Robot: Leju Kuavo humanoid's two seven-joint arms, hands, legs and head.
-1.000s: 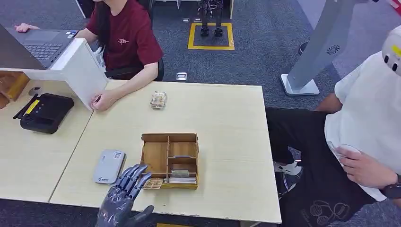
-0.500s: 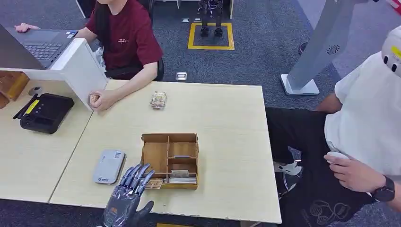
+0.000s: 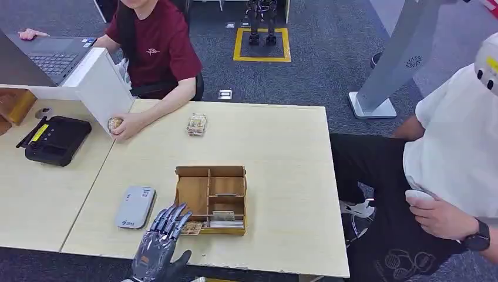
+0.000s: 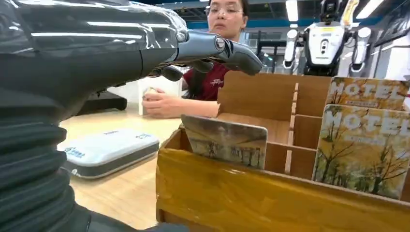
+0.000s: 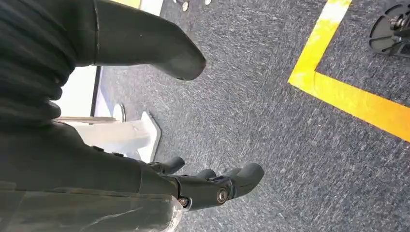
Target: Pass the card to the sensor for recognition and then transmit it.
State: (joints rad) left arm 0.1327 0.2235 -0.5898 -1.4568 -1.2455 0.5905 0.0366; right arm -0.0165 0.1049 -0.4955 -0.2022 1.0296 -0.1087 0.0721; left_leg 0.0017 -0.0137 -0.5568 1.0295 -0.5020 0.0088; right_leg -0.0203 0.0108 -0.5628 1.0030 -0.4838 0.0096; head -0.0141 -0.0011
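1. The left robot hand (image 3: 157, 247) reaches over the near edge of the counter (image 3: 276, 141), fingers spread and extended toward the front corner of the wooden box (image 3: 211, 198); it holds nothing.
2. The fingertips lie just beside a card (image 3: 191, 228) that leans at the front left corner of the box. Whether they touch it, I cannot tell.
3. In the left wrist view that card (image 4: 225, 140) stands tilted behind the box's front wall (image 4: 270, 198), with the fingers (image 4: 217, 48) above it and apart from it.
4. More cards marked MOTEL (image 4: 362, 147) stand upright in a neighbouring compartment.
5. The grey sensor (image 3: 135, 207) lies flat on the counter, just beside the box on its left.
6. The right robot hand (image 5: 193, 186) hangs over the carpeted floor (image 5: 290, 145), fingers loosely curled, holding nothing.
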